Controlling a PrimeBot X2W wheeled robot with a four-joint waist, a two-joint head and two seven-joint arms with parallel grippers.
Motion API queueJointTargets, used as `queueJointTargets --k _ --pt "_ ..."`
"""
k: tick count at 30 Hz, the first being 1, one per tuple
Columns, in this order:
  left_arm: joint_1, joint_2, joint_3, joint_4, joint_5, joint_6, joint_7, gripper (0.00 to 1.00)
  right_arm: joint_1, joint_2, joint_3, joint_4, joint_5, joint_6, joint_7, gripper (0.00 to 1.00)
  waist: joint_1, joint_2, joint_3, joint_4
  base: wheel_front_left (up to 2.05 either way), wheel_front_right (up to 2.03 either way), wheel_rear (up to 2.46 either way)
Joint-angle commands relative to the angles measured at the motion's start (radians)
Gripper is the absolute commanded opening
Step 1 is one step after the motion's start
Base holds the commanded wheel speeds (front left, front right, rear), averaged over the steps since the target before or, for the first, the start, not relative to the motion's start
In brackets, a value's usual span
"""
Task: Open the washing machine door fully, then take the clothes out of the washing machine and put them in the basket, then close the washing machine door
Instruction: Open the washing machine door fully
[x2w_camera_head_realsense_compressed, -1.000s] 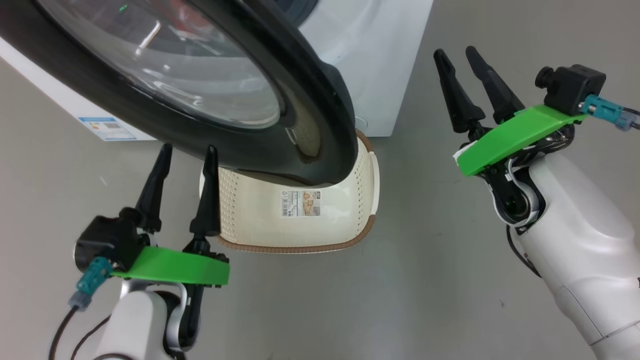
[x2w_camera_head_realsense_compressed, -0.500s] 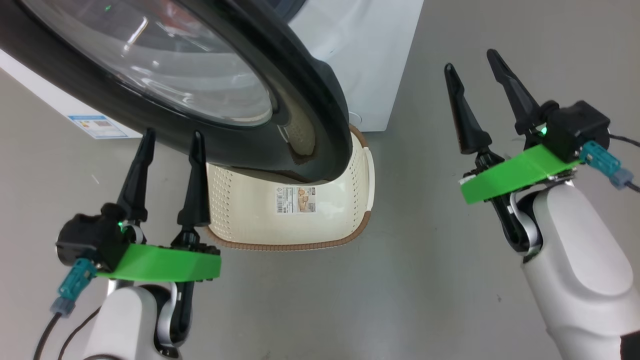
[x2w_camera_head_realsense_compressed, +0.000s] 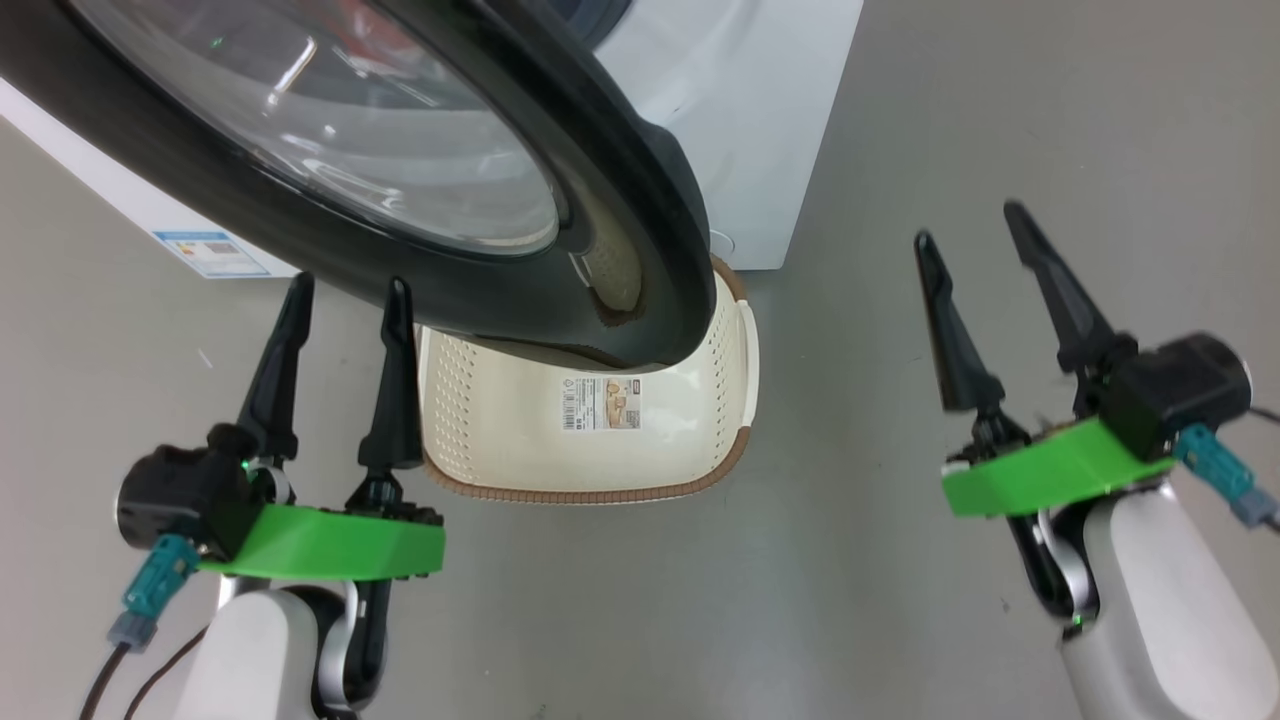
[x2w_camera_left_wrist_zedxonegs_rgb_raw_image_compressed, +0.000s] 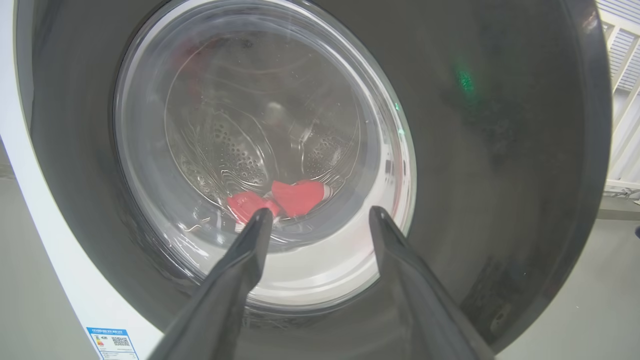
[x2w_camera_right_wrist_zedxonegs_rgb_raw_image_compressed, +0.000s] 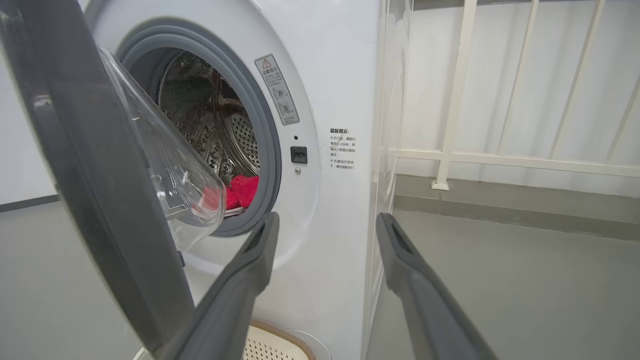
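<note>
The washing machine door (x2w_camera_head_realsense_compressed: 520, 200) stands partly open, its black rim and glass bowl (x2w_camera_left_wrist_zedxonegs_rgb_raw_image_compressed: 260, 150) hanging over the cream basket (x2w_camera_head_realsense_compressed: 690, 420) on the floor. My left gripper (x2w_camera_head_realsense_compressed: 345, 295) is open just below the door's rim, beside the basket's left end. My right gripper (x2w_camera_head_realsense_compressed: 970, 225) is open over bare floor, right of the white washing machine (x2w_camera_head_realsense_compressed: 740, 120). In the right wrist view the drum mouth (x2w_camera_right_wrist_zedxonegs_rgb_raw_image_compressed: 215, 125) shows past the door (x2w_camera_right_wrist_zedxonegs_rgb_raw_image_compressed: 75, 165), with red clothes (x2w_camera_right_wrist_zedxonegs_rgb_raw_image_compressed: 242, 190) at its bottom. The clothes (x2w_camera_left_wrist_zedxonegs_rgb_raw_image_compressed: 295, 197) also show through the glass in the left wrist view.
Grey floor (x2w_camera_head_realsense_compressed: 900, 580) spreads in front of and to the right of the machine. A white railing (x2w_camera_right_wrist_zedxonegs_rgb_raw_image_compressed: 500, 160) and pale wall stand to the machine's right. An energy label (x2w_camera_head_realsense_compressed: 210, 252) is on the machine's front, lower left.
My right gripper has drawn back toward me, away from the machine. The left gripper has barely shifted. The door and basket keep their places.
</note>
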Motion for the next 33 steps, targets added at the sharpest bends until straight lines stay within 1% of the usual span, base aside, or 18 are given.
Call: queueJointTargets --k 1,10,24,26,27,28,32,33 --pt "0.008 0.022 0.029 -0.029 0.008 0.005 -0.008 1.0 0.025 0.011 0.018 -0.04 -0.005 0.005 -0.006 1.0 0.0 0.0 0.0 -0.001 0.0 0.0 0.0" --pt "0.018 0.022 0.023 -0.032 0.012 0.007 -0.008 1.0 0.098 0.012 0.026 -0.107 -0.001 0.005 -0.006 1.0 0.0 0.0 -0.003 0.0 0.0 0.0 0.0" --pt "0.017 0.022 0.028 -0.028 0.015 0.008 -0.008 1.0 0.092 0.012 0.042 -0.107 0.022 0.005 -0.006 1.0 0.0 0.0 0.006 0.004 0.0 0.0 0.0" --pt "0.016 0.022 0.028 -0.026 0.013 0.008 -0.008 1.0 0.085 0.012 0.046 -0.101 0.027 0.005 -0.006 0.42 0.0 0.0 0.007 0.005 0.0 0.0 0.0" --pt "0.016 0.022 0.028 -0.024 0.013 0.007 -0.008 1.0 0.083 0.012 0.047 -0.094 0.044 0.005 -0.006 0.1 0.0 0.0 0.007 0.006 0.0 0.0 0.0" --pt "0.015 0.022 0.028 -0.021 0.012 0.005 -0.008 1.0 0.08 0.012 0.04 -0.085 0.082 0.005 -0.006 0.0 0.0 0.0 0.007 0.007 0.0 0.0 0.0" --pt "0.013 0.022 0.026 -0.016 0.009 0.005 -0.008 1.0 0.05 0.012 0.037 -0.038 0.291 0.005 -0.006 0.0 0.0 0.0 0.007 0.011 0.0 0.0 0.0" --pt "0.012 0.022 0.026 -0.019 0.007 0.007 -0.008 1.0 0.038 0.012 0.049 -0.023 0.345 0.005 -0.006 0.0 0.0 0.0 0.008 0.012 0.0 0.0 0.0"
